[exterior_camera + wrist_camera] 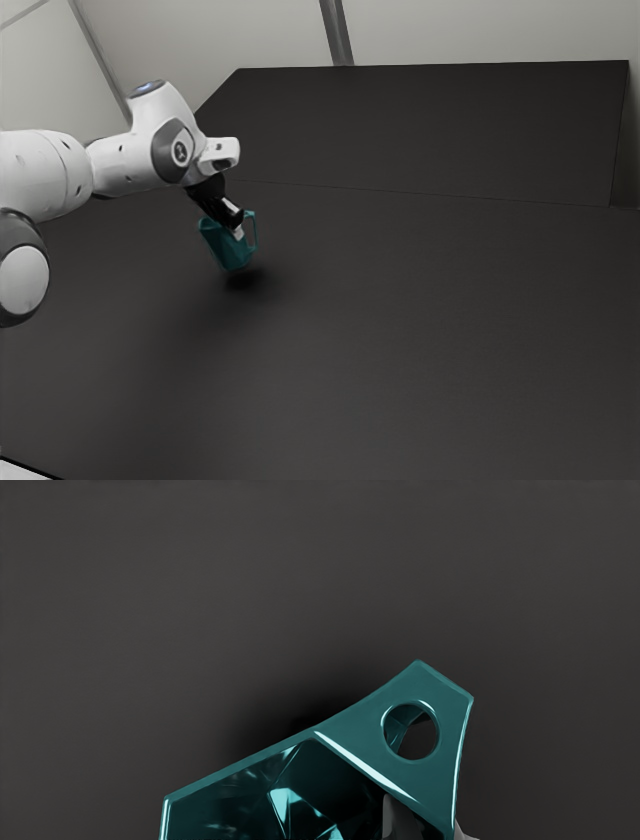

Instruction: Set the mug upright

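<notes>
Teal and glossy, the mug [320, 780] sits closest to our wrist camera, its open mouth turned up towards us. We have its wall pinched in the gripper [238, 232]: one finger [395, 820] reaches down inside the cup and the other is outside, beside the corner with the round hole [360, 745]. In the exterior view the mug hangs from our fingertips at a slant, its base lower than the fingers and its handle [254, 232] on the exterior view's right of them. A dark shadow [243, 282] lies below it on the table [400, 350]; we judge the base to be a little off the surface, though we can't be sure the lowest edge is clear.

To do this well, we should keep the squeeze steady, since one wall is all we hold and the body could swing about that pinch. We'd turn the wrist gently until the base is level beneath our fingers, then ease down slowly. If one edge lands first, we shouldn't press; better to let the rest settle flat. Only then should we spread the fingers evenly and lift straight out, so the inside one doesn't drag the rim over.
</notes>
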